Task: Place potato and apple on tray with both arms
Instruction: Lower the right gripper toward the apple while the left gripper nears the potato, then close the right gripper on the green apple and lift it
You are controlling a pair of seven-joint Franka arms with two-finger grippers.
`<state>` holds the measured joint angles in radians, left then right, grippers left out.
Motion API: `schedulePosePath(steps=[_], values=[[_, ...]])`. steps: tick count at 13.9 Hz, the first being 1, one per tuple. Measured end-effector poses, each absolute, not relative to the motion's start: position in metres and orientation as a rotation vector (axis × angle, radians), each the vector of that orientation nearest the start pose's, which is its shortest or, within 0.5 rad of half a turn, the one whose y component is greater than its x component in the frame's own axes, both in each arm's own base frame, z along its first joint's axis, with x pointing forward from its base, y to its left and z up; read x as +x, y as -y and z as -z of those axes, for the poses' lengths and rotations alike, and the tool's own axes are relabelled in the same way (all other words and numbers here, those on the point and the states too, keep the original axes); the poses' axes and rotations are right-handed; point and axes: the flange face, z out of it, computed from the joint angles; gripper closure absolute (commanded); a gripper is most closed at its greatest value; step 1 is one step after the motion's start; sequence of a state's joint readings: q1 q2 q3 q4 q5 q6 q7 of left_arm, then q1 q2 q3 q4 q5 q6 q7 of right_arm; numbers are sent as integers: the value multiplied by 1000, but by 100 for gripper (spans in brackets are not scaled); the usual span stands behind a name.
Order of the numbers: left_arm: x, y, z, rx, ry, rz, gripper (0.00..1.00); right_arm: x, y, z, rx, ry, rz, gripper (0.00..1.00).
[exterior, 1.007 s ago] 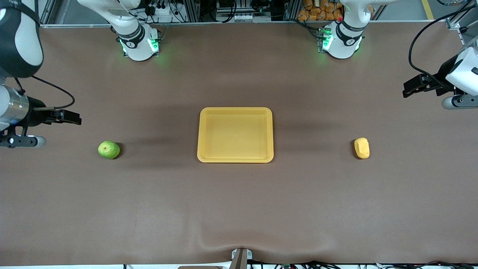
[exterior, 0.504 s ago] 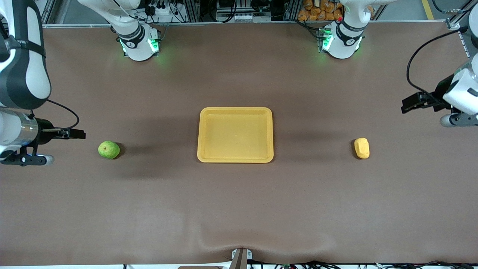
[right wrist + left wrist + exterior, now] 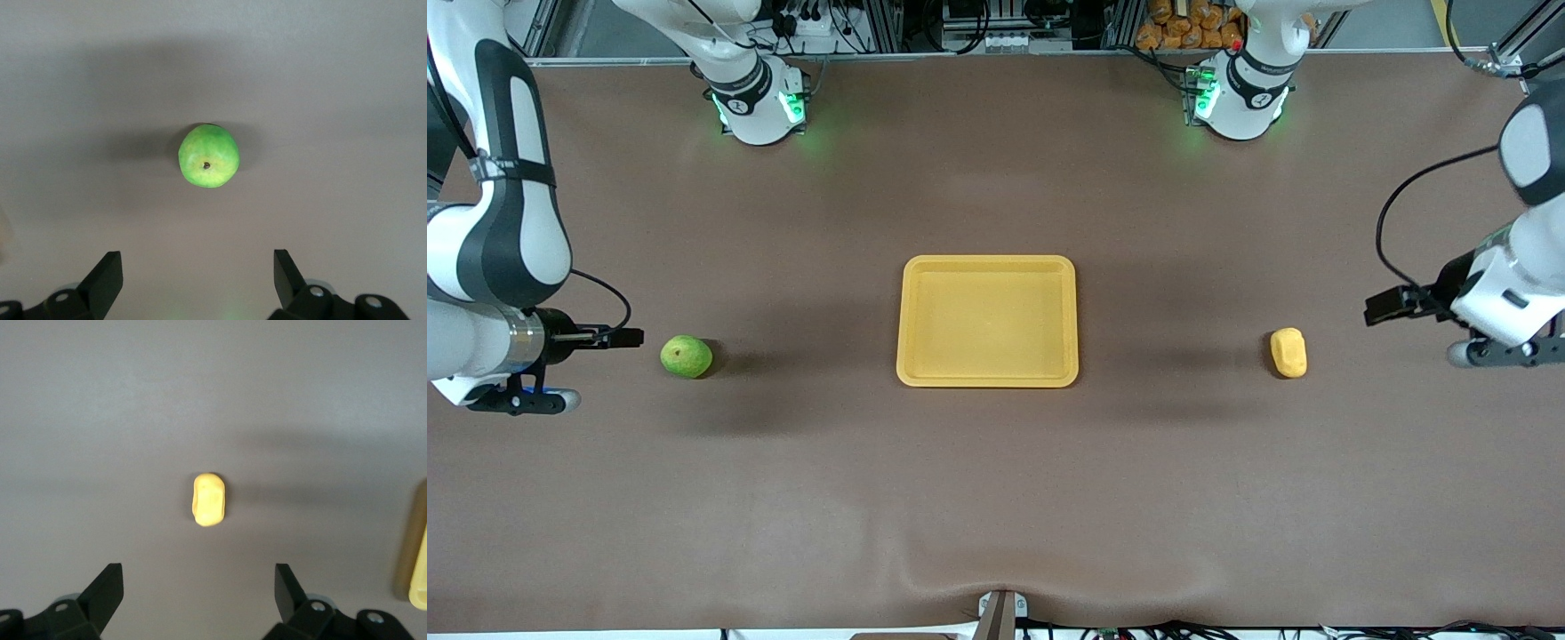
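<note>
Green apple (image 3: 686,356), yellow potato (image 3: 1288,352), both beside tray (image 3: 987,264); all jaws released, empty.

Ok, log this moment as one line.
left gripper: open, near potato | right gripper: open, beside apple | tray: empty | nothing held

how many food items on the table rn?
2. The apple lies on the table toward the right arm's end; the potato toward the left arm's end. The tray between them holds neither. None looks hidden.
</note>
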<state>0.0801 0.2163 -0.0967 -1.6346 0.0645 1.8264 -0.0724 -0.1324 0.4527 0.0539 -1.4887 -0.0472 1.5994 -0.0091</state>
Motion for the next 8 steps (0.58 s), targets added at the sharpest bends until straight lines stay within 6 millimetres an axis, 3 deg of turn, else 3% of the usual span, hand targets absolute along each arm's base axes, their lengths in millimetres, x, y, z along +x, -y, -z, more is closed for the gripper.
schedulePosePath(steps=[4,8], values=[[641,-1,-453,-3099,57,-38,0,646,64,-358,-3085,-100,-594,0],[645,-2,-450,-3087,46,-8,0,649,72,-334,-3082,-116,-586,0]])
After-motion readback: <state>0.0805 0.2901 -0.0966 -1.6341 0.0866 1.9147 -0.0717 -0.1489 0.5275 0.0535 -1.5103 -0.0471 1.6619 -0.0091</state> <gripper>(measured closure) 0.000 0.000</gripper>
